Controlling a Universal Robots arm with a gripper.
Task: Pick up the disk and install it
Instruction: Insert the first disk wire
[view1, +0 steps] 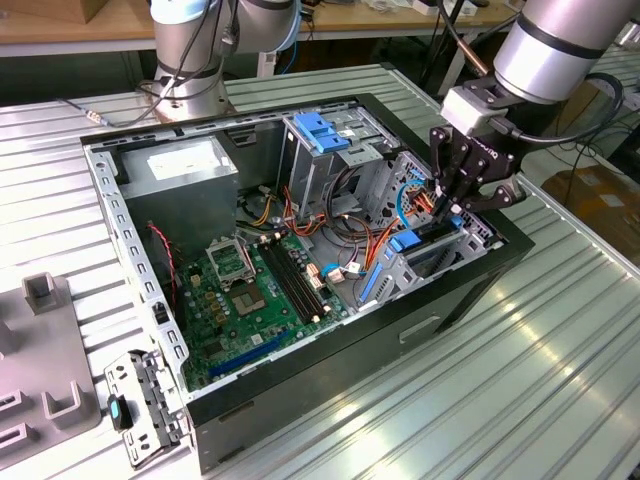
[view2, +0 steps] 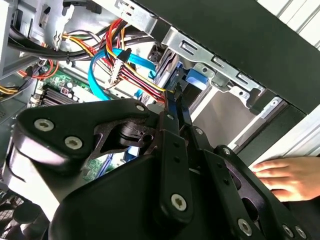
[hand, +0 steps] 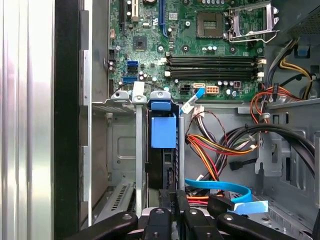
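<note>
The end effector (hand: 172, 210) is pinched nearly shut on the edge of the disk (hand: 163, 150), which sits on edge in its bay slot at the case (view1: 480, 270) corner. Disk lies straight ahead of the fingertips, long axis running down into the bay, blue rail showing. Farther off, the motherboard (hand: 200, 50). A hand (view2: 285, 175) rests outside the case.

No print can be made out; the white sticker (view1: 178, 160) on the grey metal box (view1: 190, 180) shows no readable words.
</note>
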